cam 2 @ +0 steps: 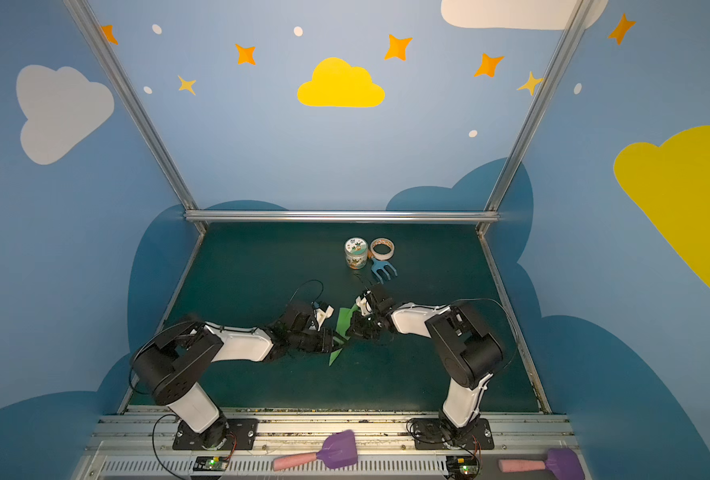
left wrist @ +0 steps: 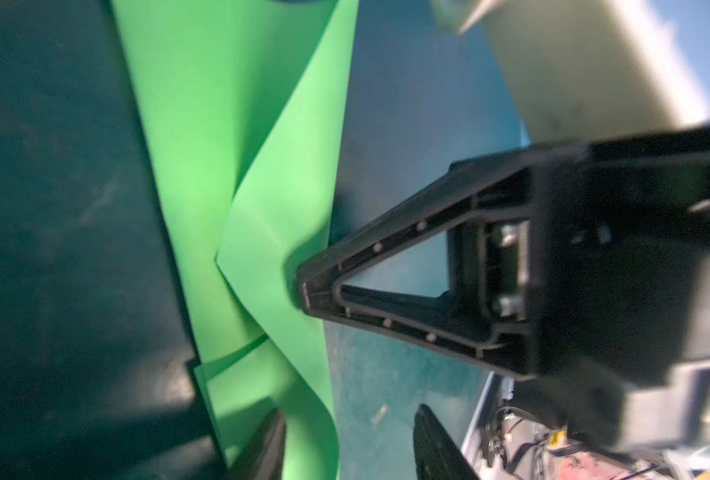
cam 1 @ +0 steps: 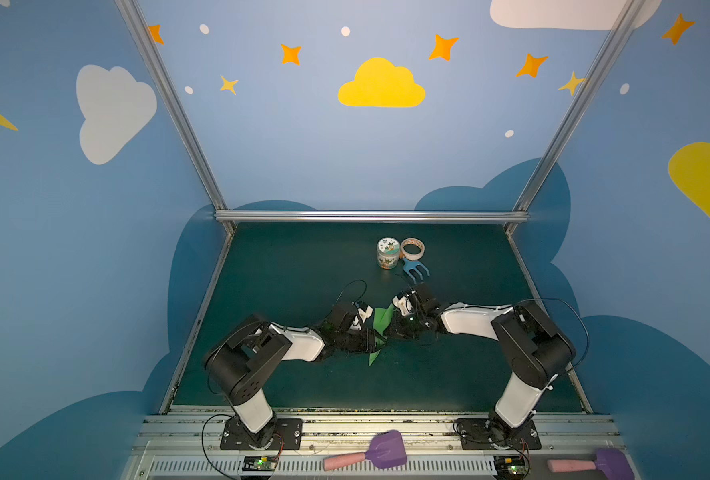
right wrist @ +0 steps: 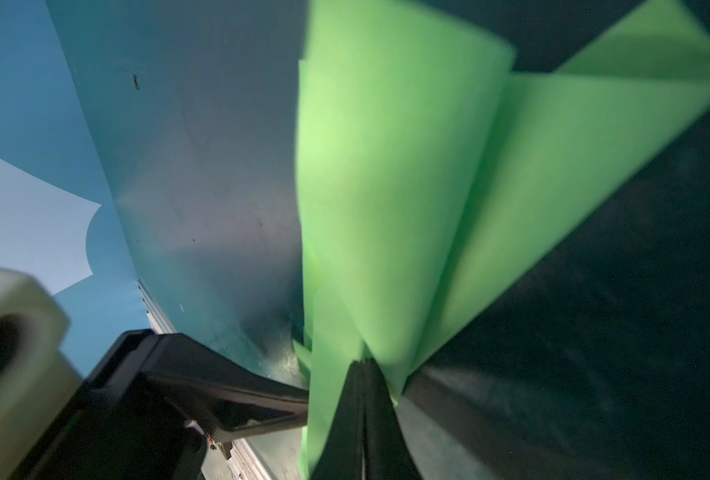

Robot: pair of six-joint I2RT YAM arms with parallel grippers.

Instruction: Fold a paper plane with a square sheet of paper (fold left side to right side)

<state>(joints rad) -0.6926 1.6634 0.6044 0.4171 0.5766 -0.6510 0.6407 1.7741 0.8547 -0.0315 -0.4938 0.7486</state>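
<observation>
The bright green square sheet of paper (cam 1: 380, 326) is creased into a narrow pointed paper plane shape and stands up off the mat between my two grippers, its narrow tip pointing toward the front. Layered flaps show in the right wrist view (right wrist: 407, 187). My right gripper (right wrist: 361, 368) is shut on the paper's edge; in the left wrist view its fingers (left wrist: 386, 291) pinch a fold (left wrist: 270, 232). My left gripper (left wrist: 345, 449) is open, with a curled green flap (left wrist: 307, 415) between its jaws, beside one finger (left wrist: 262, 449).
At the back of the green mat (cam 1: 287, 270) stand a small printed jar (cam 1: 388, 252), a tape roll (cam 1: 412, 248) and a blue toy rake (cam 1: 415, 268). Two purple toy shovels (cam 1: 382, 451) (cam 1: 611, 463) lie on the front rail. Metal frame posts border the mat.
</observation>
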